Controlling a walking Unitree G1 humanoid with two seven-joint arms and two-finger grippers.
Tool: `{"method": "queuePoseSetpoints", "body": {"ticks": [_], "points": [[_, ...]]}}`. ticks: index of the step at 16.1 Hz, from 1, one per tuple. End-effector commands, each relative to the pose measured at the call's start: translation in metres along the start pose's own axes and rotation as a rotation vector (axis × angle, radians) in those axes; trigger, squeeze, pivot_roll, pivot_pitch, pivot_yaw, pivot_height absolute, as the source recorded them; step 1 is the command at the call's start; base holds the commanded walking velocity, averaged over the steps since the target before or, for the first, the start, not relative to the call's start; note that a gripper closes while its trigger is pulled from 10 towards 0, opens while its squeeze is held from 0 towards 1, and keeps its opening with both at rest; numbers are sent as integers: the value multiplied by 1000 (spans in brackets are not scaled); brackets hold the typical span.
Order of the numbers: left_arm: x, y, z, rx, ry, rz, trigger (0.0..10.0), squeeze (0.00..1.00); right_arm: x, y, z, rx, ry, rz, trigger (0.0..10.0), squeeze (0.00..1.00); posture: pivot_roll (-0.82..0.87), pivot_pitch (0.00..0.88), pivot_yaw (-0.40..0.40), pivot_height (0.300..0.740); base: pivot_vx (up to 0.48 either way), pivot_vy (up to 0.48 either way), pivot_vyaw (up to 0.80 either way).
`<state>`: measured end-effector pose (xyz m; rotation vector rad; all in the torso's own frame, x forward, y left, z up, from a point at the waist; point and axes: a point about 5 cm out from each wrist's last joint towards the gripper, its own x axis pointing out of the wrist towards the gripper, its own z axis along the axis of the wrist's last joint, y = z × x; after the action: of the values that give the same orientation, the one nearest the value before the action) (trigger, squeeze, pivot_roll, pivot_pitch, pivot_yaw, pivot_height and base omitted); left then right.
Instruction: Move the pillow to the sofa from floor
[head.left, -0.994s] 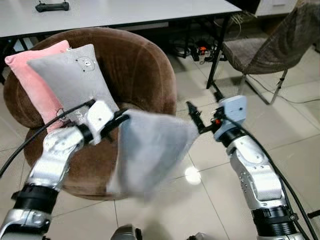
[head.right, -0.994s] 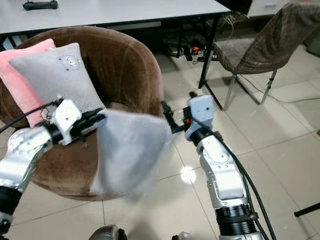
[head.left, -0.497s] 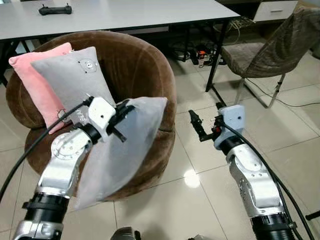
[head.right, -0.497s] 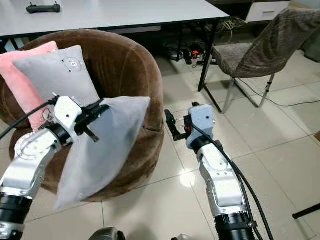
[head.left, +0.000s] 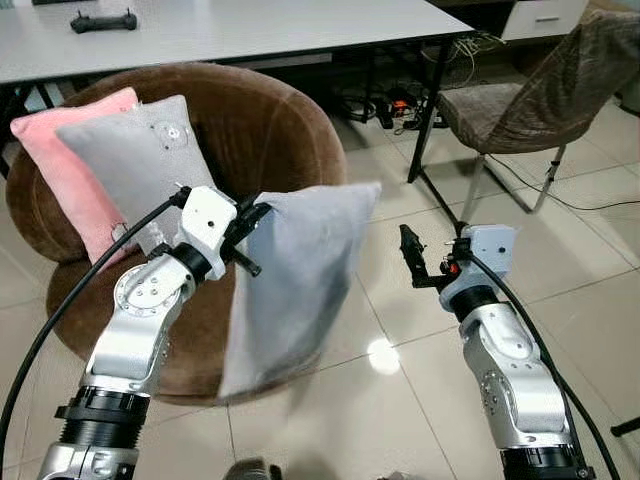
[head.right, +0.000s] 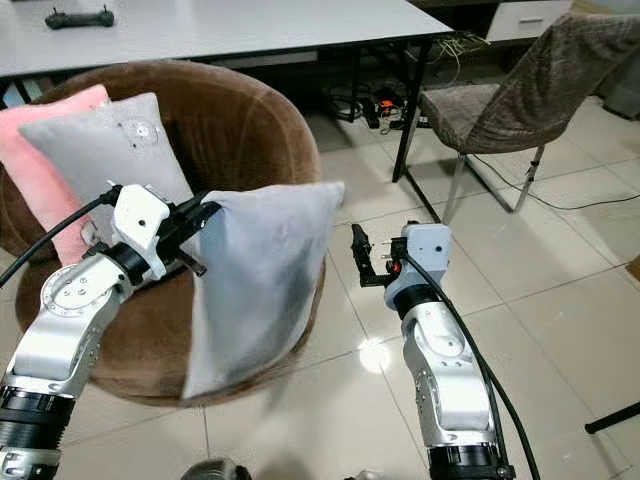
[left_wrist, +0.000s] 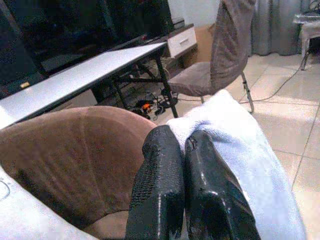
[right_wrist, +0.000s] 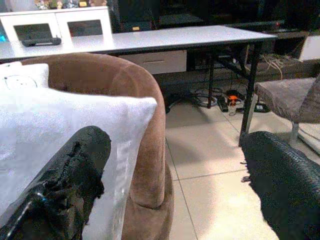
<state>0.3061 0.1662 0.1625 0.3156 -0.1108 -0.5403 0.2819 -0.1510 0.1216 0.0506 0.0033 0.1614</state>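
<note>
Presently the left gripper (head.left: 248, 232) pinches the grey pillow (head.left: 295, 275) – its lower edge blurred – over the brown sofa (head.left: 270, 120), while the right gripper (head.left: 410, 258) stands open.

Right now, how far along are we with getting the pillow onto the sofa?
Done: the grey pillow is off the floor, pinched at a corner by the left gripper. In hand: it hangs over the brown sofa front edge. Left: set it on the seat and let go. The right gripper is open, off to the side.
</note>
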Motion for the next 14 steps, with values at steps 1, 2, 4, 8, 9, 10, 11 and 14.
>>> {"method": "queuePoseSetpoints", "body": {"ticks": [1, 2, 4, 8, 9, 10, 11, 14], "points": [[-1, 7, 15, 23, -60, 30, 10000, 0, 5, 4, 7, -17, -16, 24, 10000, 0, 56, 0, 48, 740, 360, 0, 800], [0, 7, 15, 24, -57, 30, 10000, 0, 6, 5, 7, -19, -17, 27, 10000, 0, 59, 0, 49, 740, 371, 0, 800], [1, 8, 18, 34, -54, 26, 10000, 0, 9, 7, 9, -10, -22, 36, 10000, 0, 64, 0, 49, 740, 375, 0, 800], [1, 13, 19, 45, -47, 29, 10000, 0, 10, 9, 9, -23, -29, 35, 10000, 0, 69, 0, 46, 740, 377, 0, 600], [1, 13, 19, 48, -45, 28, 10000, 0, 10, 8, 9, -13, -30, 28, 10000, 0, 69, 0, 46, 740, 379, 0, 0], [2, 13, 19, 48, -43, 26, 10000, 0, 11, 7, 9, -17, -31, 29, 10000, 0, 67, 0, 47, 740, 375, 0, 0], [2, 13, 19, 48, -43, 24, 10000, 0, 11, 7, 9, -25, -31, 33, 10000, 0, 67, 0, 47, 740, 379, 0, 0], [1, 9, 16, 47, -47, -36, 10000, 0, 13, 8, 11, -81, -29, 74, 10000, 0, 67, 0, 45, 740, 0, 0, 0]]}}
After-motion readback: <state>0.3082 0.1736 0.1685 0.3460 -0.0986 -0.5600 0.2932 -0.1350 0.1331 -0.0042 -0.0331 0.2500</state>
